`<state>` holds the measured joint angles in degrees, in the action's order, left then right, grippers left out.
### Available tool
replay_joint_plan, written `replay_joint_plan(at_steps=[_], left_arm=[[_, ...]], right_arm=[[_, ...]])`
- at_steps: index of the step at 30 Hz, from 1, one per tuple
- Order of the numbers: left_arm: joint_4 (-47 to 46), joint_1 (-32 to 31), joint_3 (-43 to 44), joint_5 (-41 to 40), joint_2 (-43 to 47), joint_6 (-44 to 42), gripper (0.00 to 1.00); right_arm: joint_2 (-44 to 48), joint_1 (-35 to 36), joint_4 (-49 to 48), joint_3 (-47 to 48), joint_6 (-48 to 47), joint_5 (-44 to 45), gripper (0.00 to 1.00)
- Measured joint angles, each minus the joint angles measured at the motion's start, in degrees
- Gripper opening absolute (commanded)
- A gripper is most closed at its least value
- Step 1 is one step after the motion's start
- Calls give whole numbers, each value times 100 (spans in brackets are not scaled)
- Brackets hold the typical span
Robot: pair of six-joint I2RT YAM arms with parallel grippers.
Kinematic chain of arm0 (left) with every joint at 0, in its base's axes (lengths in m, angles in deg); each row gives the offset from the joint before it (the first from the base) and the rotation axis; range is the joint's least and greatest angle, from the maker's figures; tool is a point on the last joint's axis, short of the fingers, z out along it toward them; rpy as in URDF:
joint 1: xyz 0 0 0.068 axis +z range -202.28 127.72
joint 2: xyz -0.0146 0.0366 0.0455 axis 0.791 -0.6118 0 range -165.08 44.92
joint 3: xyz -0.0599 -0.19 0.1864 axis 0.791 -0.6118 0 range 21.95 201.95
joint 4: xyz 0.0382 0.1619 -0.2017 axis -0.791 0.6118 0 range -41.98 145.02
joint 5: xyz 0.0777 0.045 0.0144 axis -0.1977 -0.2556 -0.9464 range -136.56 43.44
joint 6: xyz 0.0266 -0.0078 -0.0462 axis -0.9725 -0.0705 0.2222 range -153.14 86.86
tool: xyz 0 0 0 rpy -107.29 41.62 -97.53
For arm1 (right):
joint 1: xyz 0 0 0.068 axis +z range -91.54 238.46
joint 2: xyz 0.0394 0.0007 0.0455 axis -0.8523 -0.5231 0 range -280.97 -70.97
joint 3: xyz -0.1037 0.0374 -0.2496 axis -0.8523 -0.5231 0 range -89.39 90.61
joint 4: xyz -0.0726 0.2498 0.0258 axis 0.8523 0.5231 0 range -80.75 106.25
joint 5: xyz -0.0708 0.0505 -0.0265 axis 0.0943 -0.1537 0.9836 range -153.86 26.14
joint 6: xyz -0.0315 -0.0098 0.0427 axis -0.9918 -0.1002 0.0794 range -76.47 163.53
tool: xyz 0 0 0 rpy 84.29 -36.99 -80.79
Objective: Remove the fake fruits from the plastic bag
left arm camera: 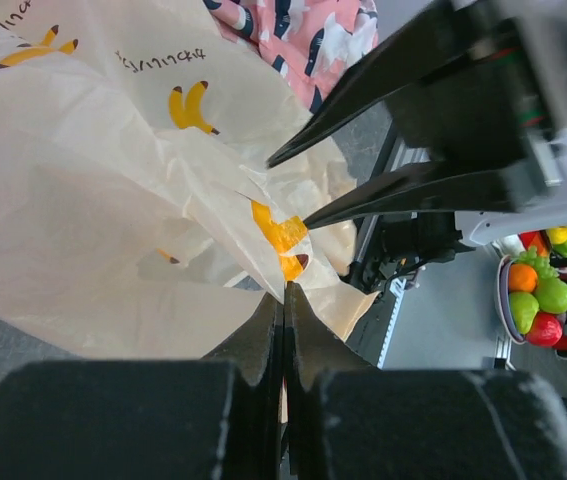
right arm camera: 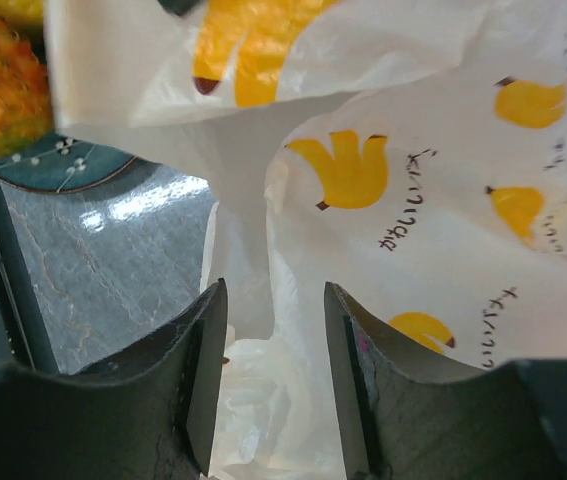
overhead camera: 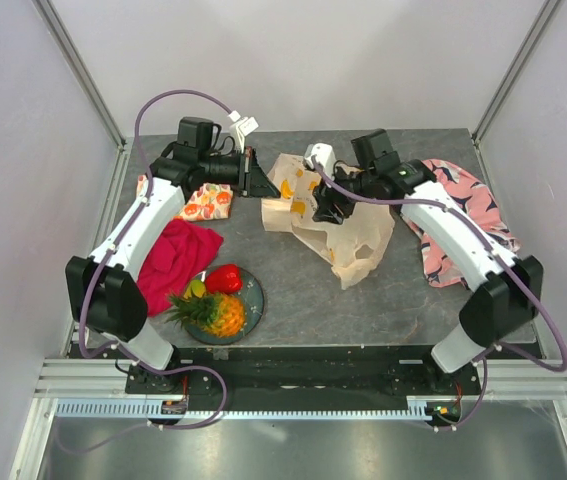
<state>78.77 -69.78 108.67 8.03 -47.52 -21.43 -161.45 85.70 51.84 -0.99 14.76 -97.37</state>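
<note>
At the far left a magenta cloth (overhead camera: 178, 258) is lying bunched beside the left arm, and an orange-fruit-printed cloth (overhead camera: 208, 203) is lying flat behind it. Just right of the magenta cloth, a dark green plate (overhead camera: 256, 300) is carrying three of the fake fruits, all outside the bag: a pineapple (overhead camera: 215, 316) lying on its side, a red pepper (overhead camera: 225, 278) behind it, and a small yellow-green piece (overhead camera: 195, 290) sitting against them.

Further back, the left gripper (left arm camera: 283, 298) is reaching to the right with its jaws pressed together, pinching a thin edge of the plastic bag (overhead camera: 358, 240) at its left corner. The bag is sprawling crumpled over the middle of the grey table (overhead camera: 363, 310). Orange-yellow patches are showing on it (printed bananas).

The right gripper (right arm camera: 274, 292) is hanging over the bag's middle with its jaws parted. Loose bag film is sitting in the gap, not clamped.

At the far right a pink patterned cloth (overhead camera: 468, 195) is lying partly under the right arm.
</note>
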Motion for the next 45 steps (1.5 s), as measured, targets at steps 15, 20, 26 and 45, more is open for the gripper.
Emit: replay_joint_plan(at_steps=[15, 20, 26, 45], left_arm=[[-238, 35, 76, 249, -197, 361, 2], [-295, 101, 87, 369, -210, 481, 2], [-356, 142, 87, 457, -229, 542, 2], [-529, 142, -243, 490, -577, 647, 1]], right_arm=[[-649, 317, -216, -138, 282, -260, 46], [-946, 424, -535, -195, 581, 291, 43], [-1401, 232, -951, -219, 1058, 1423, 42], [-2863, -258, -1853, 791, 1290, 2809, 98]])
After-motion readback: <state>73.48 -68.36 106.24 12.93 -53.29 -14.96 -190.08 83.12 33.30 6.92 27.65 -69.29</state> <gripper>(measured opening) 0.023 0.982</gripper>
